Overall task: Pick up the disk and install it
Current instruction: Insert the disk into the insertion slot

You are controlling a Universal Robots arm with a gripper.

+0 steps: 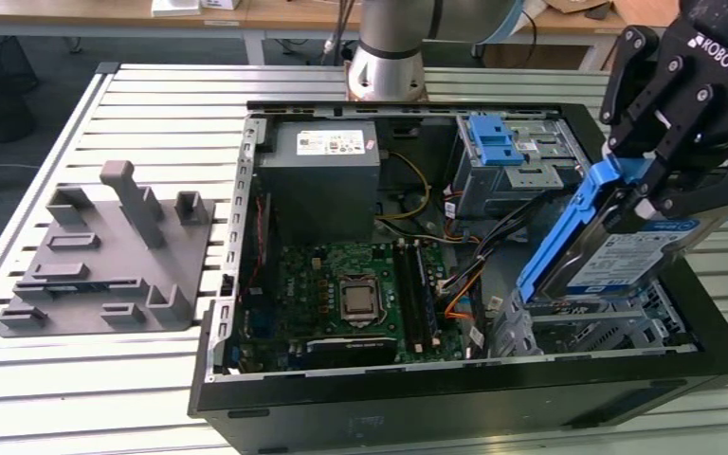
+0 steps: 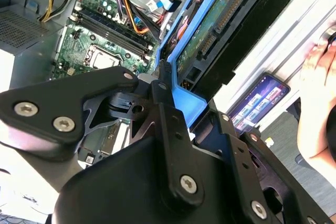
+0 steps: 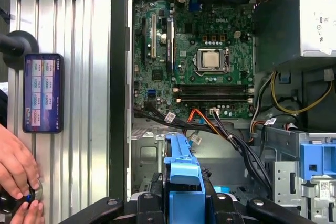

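Note:
The disk is a silver-grey drive with a white-and-blue label in a bright blue carrier. It hangs tilted, nearly on edge, over the front right corner of the open computer case. My gripper is shut on the disk's upper end. The lower end of the disk hangs just above the drive bay at the case's right side. In the second wrist view the disk's underside and blue frame run away from the black fingers. The first wrist view shows the blue carrier edge-on between the fingers.
Inside the case lie the motherboard, a grey power supply, loose cables and a grey cage with a blue latch. A grey fixture block sits at the exterior view's left. A phone and a person's hand are beside the case.

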